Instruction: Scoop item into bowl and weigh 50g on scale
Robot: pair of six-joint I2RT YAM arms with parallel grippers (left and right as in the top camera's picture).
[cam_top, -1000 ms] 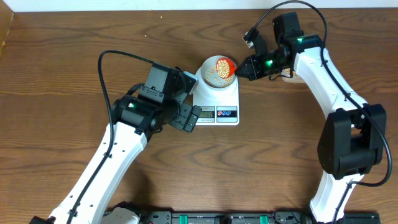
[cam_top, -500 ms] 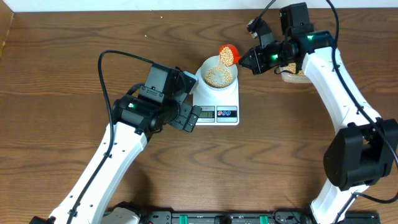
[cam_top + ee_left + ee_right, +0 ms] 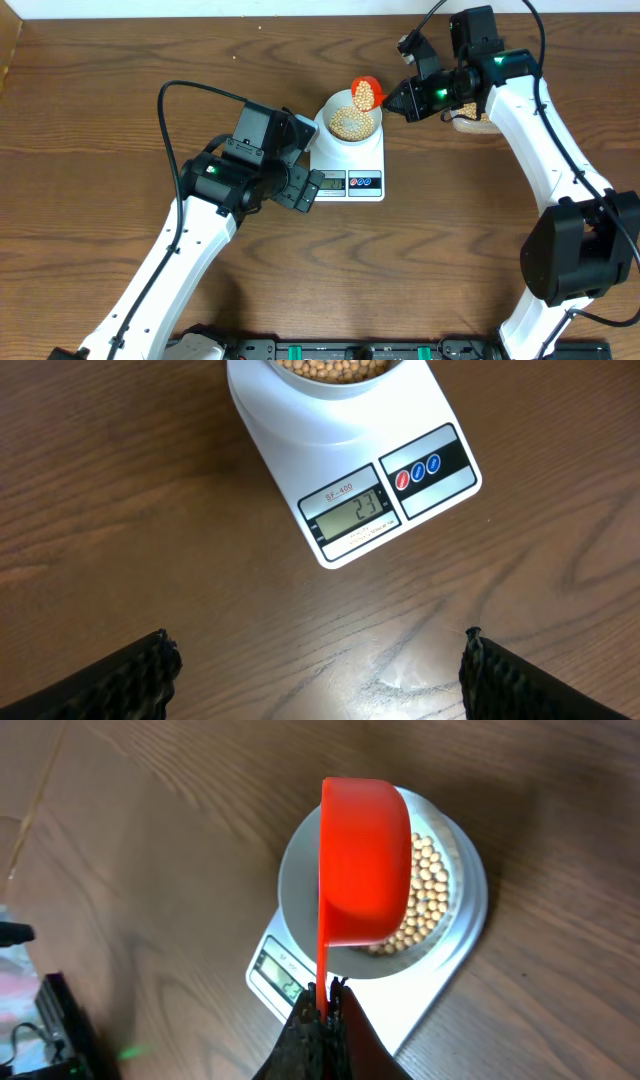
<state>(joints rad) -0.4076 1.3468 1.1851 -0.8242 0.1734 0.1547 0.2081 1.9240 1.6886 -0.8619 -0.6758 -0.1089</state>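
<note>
Near the far edge of the wooden table [image 3: 100,100], our right gripper [image 3: 322,1008] clamps a red plastic scoop [image 3: 365,860] over the small white bowl [image 3: 296,880] of round tan beans [image 3: 425,905] on the flat white scale [image 3: 340,455], while the left gripper [image 3: 318,650] stands spread; hasty tipping would overshoot 50 g.

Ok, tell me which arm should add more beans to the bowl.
Right. The right gripper is shut on the red scoop, tilted over the bowl of beans on the scale, whose display reads 23. The left gripper is open, empty, short of the scale.
</note>
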